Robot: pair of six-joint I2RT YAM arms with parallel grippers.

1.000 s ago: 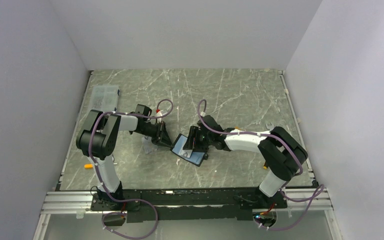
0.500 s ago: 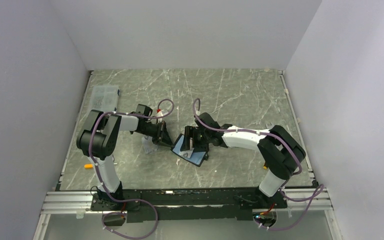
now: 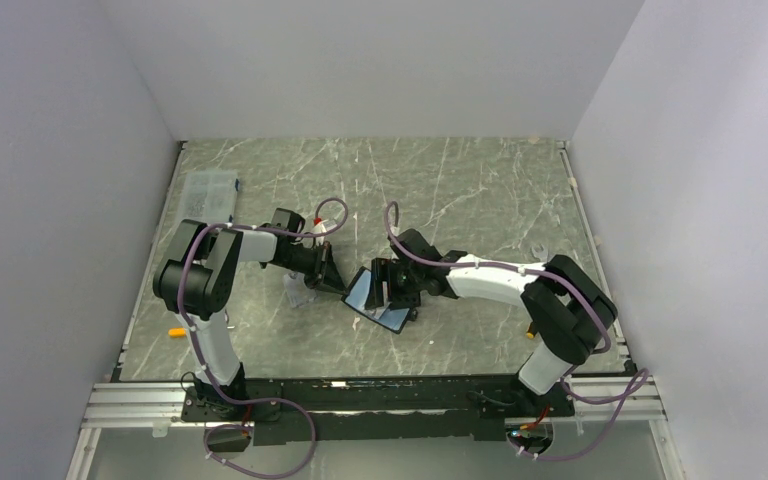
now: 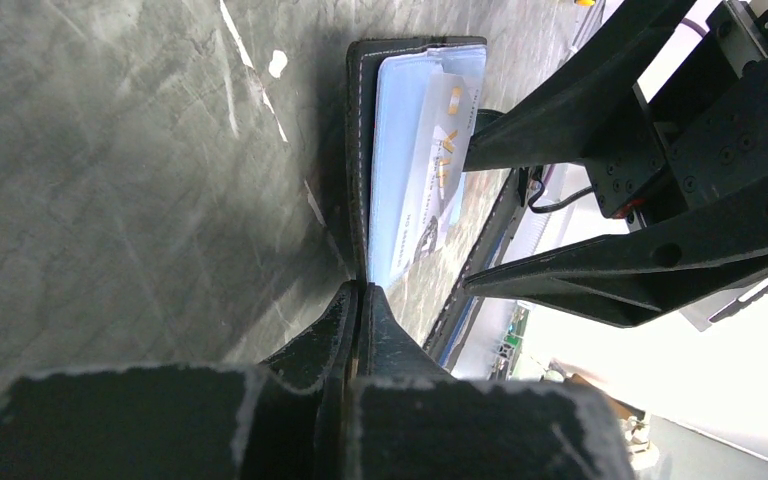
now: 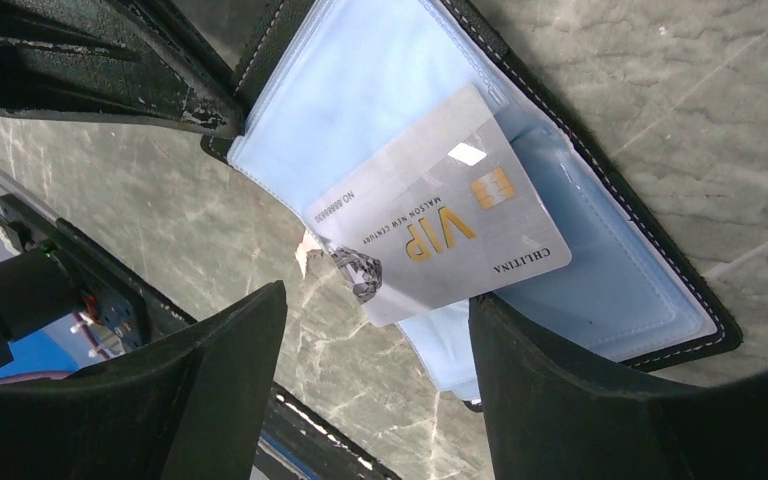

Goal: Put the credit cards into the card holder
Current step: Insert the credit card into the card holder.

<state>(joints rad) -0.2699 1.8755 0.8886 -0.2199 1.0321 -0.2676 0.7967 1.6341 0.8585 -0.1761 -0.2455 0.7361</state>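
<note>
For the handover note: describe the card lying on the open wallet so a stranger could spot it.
On the grey marble table, near its middle, lies an open black wallet. The card rests on its pale blue plastic pockets: silver-grey, with gold VIP lettering and a gold chip.

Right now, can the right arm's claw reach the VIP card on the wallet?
Probably yes. The right gripper hangs open over the VIP card, a finger either side, nothing in between. The left gripper pinches the edge of the card holder.
</note>
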